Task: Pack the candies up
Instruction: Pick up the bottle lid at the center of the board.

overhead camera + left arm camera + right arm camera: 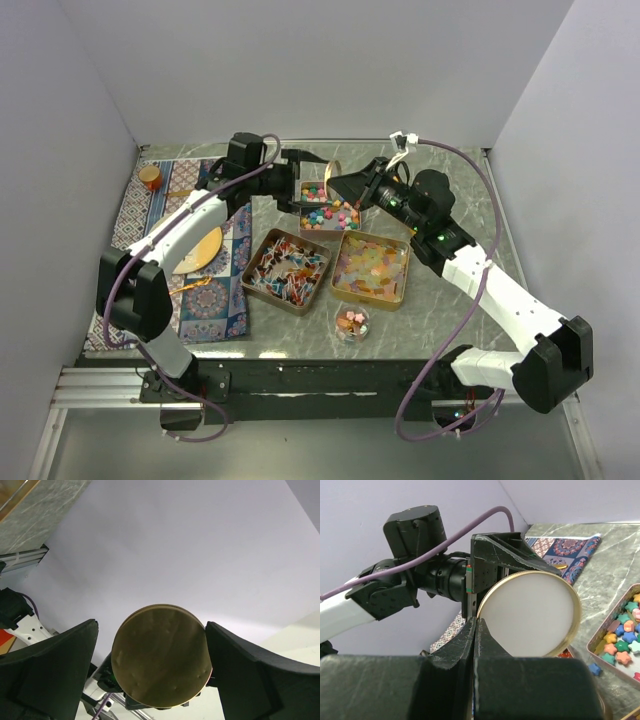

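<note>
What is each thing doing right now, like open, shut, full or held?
round lid: held in the air, on edge.
right claw: shut on the round lid's rim.
left claw: open wide, either side of the round lid, not touching.
far tin: open, star candies inside.
near-left tin: open, full of wrapped candies.
near-right tin: open, full of square candies.
small clear cup: open, only a little inside.

Multicolour candies (pixel 322 212); gold-rimmed white lid (pixel 530 615)
</note>
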`<state>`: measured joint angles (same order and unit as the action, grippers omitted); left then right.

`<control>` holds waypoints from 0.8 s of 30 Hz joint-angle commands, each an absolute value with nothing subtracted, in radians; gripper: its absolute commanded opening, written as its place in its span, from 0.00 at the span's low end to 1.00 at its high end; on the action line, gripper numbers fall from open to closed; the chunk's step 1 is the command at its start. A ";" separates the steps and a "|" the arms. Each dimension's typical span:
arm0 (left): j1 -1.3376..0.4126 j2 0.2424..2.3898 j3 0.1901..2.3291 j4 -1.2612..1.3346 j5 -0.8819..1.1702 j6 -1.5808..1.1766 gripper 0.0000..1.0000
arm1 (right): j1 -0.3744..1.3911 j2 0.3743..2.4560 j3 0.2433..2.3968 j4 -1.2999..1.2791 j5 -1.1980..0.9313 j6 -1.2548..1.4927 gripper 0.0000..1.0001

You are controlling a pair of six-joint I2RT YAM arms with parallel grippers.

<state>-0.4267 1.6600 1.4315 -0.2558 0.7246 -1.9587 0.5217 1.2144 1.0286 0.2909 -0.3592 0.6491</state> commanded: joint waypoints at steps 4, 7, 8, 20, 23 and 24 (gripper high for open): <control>-0.393 1.628 1.417 -0.189 0.765 -1.971 0.93 | 0.535 1.190 1.046 0.321 -0.351 0.640 0.00; -0.391 1.623 1.417 -0.178 0.769 -1.976 0.93 | 0.540 1.184 1.037 0.310 -0.351 0.643 0.00; -0.391 1.623 1.419 -0.167 0.772 -1.976 0.93 | 0.541 1.183 1.031 0.308 -0.351 0.644 0.00; -0.446 1.582 1.364 -0.107 0.792 -1.973 0.93 | 0.552 1.175 1.017 0.334 -0.350 0.634 0.00; -0.449 1.577 1.353 -0.106 0.793 -1.970 0.93 | 0.552 1.170 1.014 0.334 -0.347 0.623 0.00; -0.451 1.577 1.354 -0.100 0.795 -1.971 0.93 | 0.551 1.169 1.014 0.334 -0.348 0.621 0.00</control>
